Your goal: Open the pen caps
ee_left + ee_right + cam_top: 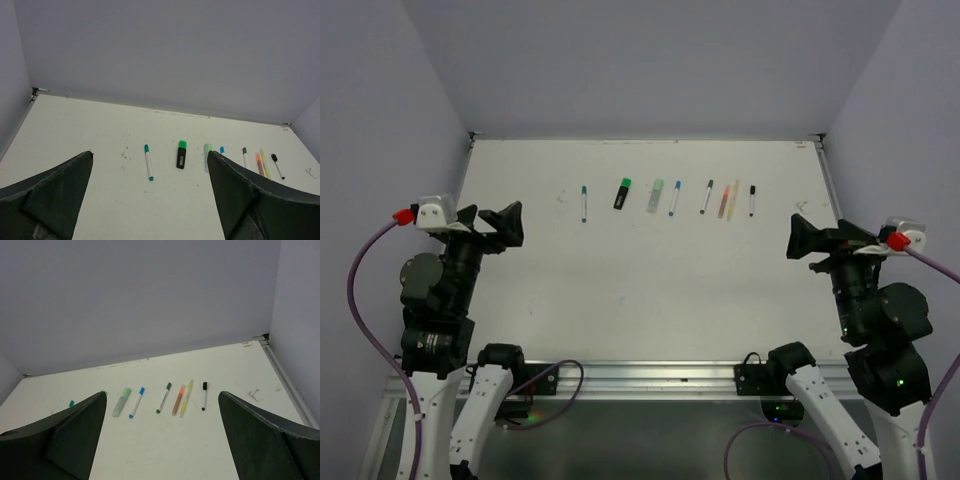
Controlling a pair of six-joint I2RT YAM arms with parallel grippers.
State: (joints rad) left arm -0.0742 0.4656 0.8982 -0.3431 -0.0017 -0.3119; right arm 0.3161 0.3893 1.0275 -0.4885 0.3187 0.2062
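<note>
Left gripper (150, 155) gapes wide, nothing in it; right gripper (162, 395) is spread wide too, empty, both above the near table (570, 290). Well beyond, the pen caps (626, 183) sit on their pens (584, 206), rowed along the far side

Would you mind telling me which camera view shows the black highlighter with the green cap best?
The left wrist view: the highlighter lies unobstructed mid-frame, cap at its far end. The top external view shows it whole but smaller. In the right wrist view a gripper finger hides nearly all of it.
</note>
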